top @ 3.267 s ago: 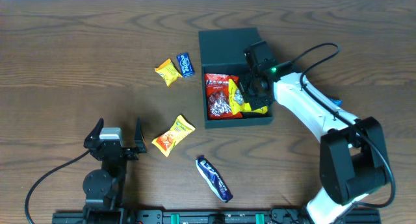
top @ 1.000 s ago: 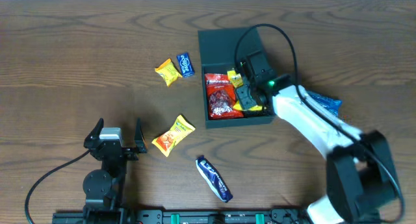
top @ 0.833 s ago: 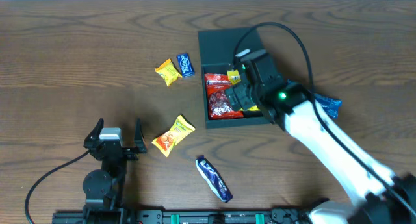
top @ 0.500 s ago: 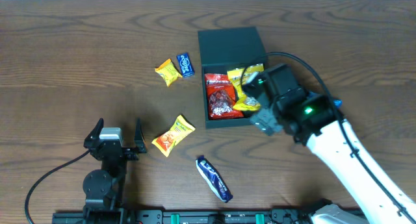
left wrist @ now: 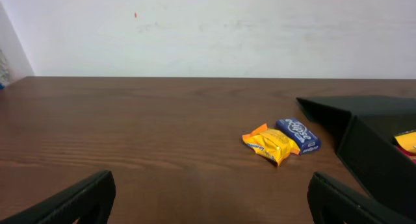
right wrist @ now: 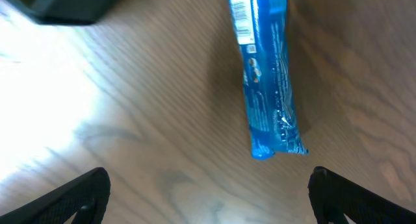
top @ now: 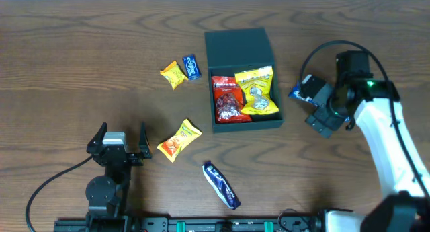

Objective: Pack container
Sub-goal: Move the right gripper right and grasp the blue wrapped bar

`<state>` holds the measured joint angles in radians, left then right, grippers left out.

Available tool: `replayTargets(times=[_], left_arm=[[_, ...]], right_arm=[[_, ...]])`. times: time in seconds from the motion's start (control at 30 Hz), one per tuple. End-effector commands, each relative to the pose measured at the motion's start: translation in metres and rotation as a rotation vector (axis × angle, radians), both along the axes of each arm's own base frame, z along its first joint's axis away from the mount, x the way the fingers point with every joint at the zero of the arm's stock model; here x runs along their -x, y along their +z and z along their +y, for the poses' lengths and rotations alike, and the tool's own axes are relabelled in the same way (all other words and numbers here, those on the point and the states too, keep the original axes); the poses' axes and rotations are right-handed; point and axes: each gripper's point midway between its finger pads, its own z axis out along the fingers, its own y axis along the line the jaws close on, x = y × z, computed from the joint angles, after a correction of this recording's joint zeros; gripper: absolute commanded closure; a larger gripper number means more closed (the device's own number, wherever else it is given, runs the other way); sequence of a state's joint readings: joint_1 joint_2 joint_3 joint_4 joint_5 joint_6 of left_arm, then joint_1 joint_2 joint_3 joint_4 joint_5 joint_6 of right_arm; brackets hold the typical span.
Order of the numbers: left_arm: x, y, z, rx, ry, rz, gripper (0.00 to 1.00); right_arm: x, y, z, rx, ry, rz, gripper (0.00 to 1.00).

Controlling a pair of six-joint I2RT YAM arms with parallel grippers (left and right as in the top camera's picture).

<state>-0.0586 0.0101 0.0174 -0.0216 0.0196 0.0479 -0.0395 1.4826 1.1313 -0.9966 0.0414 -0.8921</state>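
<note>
The container point(top: 243, 122) is a dark teal square box, its lid point(top: 238, 44) lying open and flat behind it. Inside sit a red packet point(top: 227, 101) and a yellow packet point(top: 257, 92). My right gripper point(top: 314, 107) hovers open to the right of the box, just by a bright blue packet point(top: 297, 93) on the table. In the right wrist view that blue packet point(right wrist: 270, 74) lies ahead of the open right gripper point(right wrist: 208, 211), with nothing between its fingers. My left gripper point(top: 122, 135) rests open and empty at the front left; the left wrist view shows the container point(left wrist: 377, 152) far off to the right.
Loose on the table: a small yellow packet point(top: 173, 74) and a small blue one point(top: 192, 66) left of the lid, an orange-yellow packet point(top: 179, 139) near the left gripper, and a dark blue bar point(top: 222, 185) at the front.
The right gripper let go of the yellow packet in the box, opened, and swung out to the right over the blue packet. The left arm stayed still.
</note>
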Motion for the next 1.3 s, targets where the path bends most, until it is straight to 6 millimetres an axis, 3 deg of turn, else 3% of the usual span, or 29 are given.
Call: replayTargets(times=[0.0, 0.17, 0.3, 0.4, 0.63, 0.9, 1.17, 1.27], left_arm=[[0.002, -0.019, 0.003, 0.006, 0.015, 0.063, 0.05], [0.002, -0.019, 0.003, 0.006, 0.015, 0.063, 0.05], [0.002, -0.019, 0.003, 0.006, 0.015, 0.063, 0.05], [0.002, -0.019, 0.003, 0.006, 0.015, 0.063, 0.05], [0.002, -0.019, 0.003, 0.006, 0.015, 0.063, 0.05], [0.002, -0.019, 0.003, 0.006, 0.015, 0.063, 0.05], [0.002, -0.019, 0.003, 0.006, 0.015, 0.063, 0.05], [0.002, -0.019, 0.003, 0.006, 0.015, 0.063, 0.05]], right_arm=[[-0.004, -0.009, -0.008, -0.019, 0.053, 0.019, 0.02], [-0.013, -0.027, -0.033, -0.028, -0.018, 0.029, 0.02], [-0.019, -0.042, -0.038, -0.075, -0.013, 0.04, 0.03], [-0.034, -0.052, -0.04, -0.08, 0.009, 0.009, 0.06], [-0.059, -0.07, -0.027, -0.172, 0.092, -0.051, 0.03], [-0.064, -0.088, -0.026, -0.182, 0.109, -0.036, 0.03], [-0.066, -0.1, -0.027, -0.191, 0.099, -0.024, 0.09], [-0.066, -0.099, -0.027, -0.196, 0.096, -0.026, 0.16]])
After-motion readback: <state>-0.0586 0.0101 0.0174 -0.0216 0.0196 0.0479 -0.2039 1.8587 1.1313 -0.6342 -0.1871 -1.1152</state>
